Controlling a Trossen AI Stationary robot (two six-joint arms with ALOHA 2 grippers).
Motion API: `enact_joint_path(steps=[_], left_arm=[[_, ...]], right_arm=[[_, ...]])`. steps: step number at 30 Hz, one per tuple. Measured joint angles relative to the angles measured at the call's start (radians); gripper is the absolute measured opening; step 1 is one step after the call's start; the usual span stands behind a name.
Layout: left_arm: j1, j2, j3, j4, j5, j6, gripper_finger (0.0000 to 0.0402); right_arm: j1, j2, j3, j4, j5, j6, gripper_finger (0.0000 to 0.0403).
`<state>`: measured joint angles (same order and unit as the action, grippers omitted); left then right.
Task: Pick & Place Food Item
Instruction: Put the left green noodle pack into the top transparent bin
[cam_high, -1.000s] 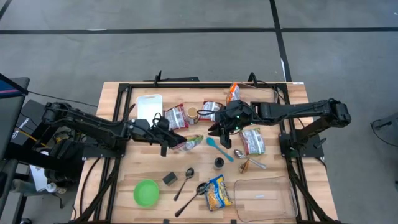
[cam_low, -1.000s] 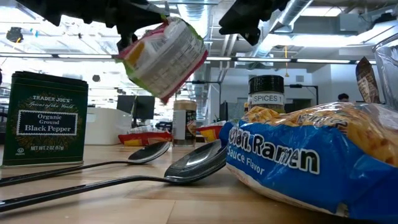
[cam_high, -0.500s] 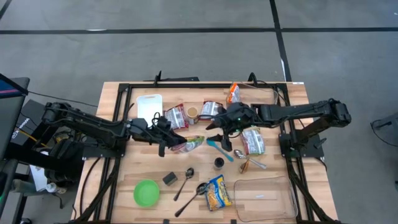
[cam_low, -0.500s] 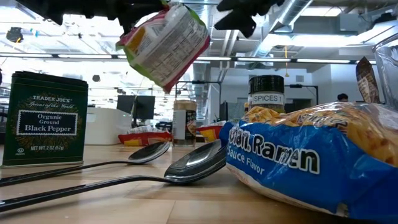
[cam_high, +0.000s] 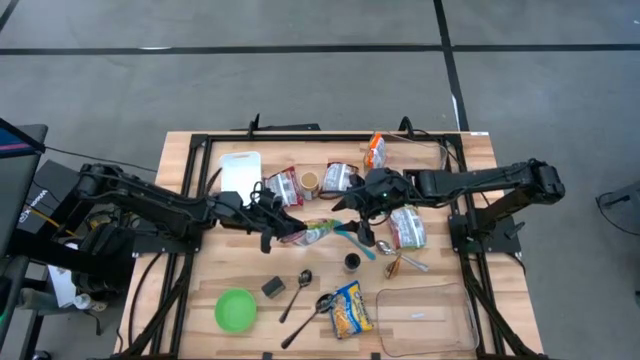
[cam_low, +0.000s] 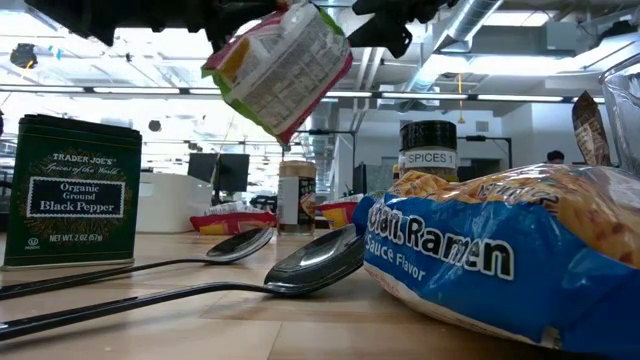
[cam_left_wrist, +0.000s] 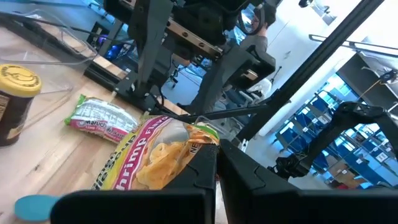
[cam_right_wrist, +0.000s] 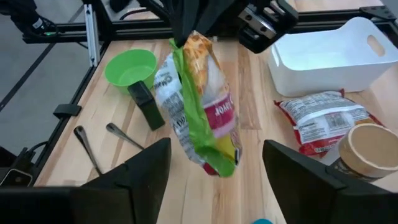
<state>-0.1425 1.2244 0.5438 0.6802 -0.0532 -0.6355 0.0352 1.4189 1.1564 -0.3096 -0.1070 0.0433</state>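
risen higher, left pincer (cam_high: 272, 226) clamps the "shrimp" snack bag (cam_high: 313, 231).

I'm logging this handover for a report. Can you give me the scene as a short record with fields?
held item: shrimp ramen packet, lifted off the table
holder: left gripper, fingers shut on the packet's end
other arm: right gripper, fingers open, facing the packet
nearby: green bowl, white bin, blue ramen bag, spoons

Overhead, table-level and two wrist views, all sharing the lifted shrimp-chip bag (cam_high: 318, 231).
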Motion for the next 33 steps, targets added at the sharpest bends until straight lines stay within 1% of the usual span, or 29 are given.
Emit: enact_joint_path(steps=[2, 6, 10, 16, 18, 25, 27, 29, 33], left_arm=[[0.004, 0.026, 0.024, 0.001, 0.012, 0.002, 0.0001], [0.026, 0.071, 0.063, -0.002, 0.080, 0.002, 0.0001], [0.040, 0.096, 0.080, 0.001, 0.105, 0.002, 0.0001], [0.046, 0.096, 0.081, 0.020, 0.111, 0.002, 0.0001], [0.046, 0.095, 0.081, 0.040, 0.111, 0.002, 0.0001], [0.046, 0.095, 0.081, 0.035, 0.111, 0.002, 0.0002], [0.046, 0.095, 0.081, 0.036, 0.111, 0.002, 0.0002], [0.046, 0.095, 0.081, 0.036, 0.111, 0.002, 0.0002], [0.046, 0.095, 0.081, 0.036, 0.111, 0.002, 0.0002]], right_arm=[[0.007, 0.000, 0.000, -0.001, 0.000, 0.000, 0.0248], [0.011, 0.000, 0.000, -0.039, 0.000, -0.002, 0.0248], [0.014, 0.000, 0.000, -0.078, 0.000, 0.001, 0.0248], [0.027, 0.000, 0.000, -0.116, 0.000, 0.006, 0.0248], [0.031, 0.000, 0.000, -0.116, 0.001, 0.005, 0.0248], [0.031, 0.000, 0.000, -0.109, 0.003, 0.009, 0.0247], [0.031, 0.000, 0.000, -0.109, 0.003, 0.009, 0.0240], [0.031, 0.000, 0.000, -0.109, 0.003, 0.009, 0.0224], [0.031, 0.000, 0.000, -0.109, 0.003, 0.009, 0.0176]])
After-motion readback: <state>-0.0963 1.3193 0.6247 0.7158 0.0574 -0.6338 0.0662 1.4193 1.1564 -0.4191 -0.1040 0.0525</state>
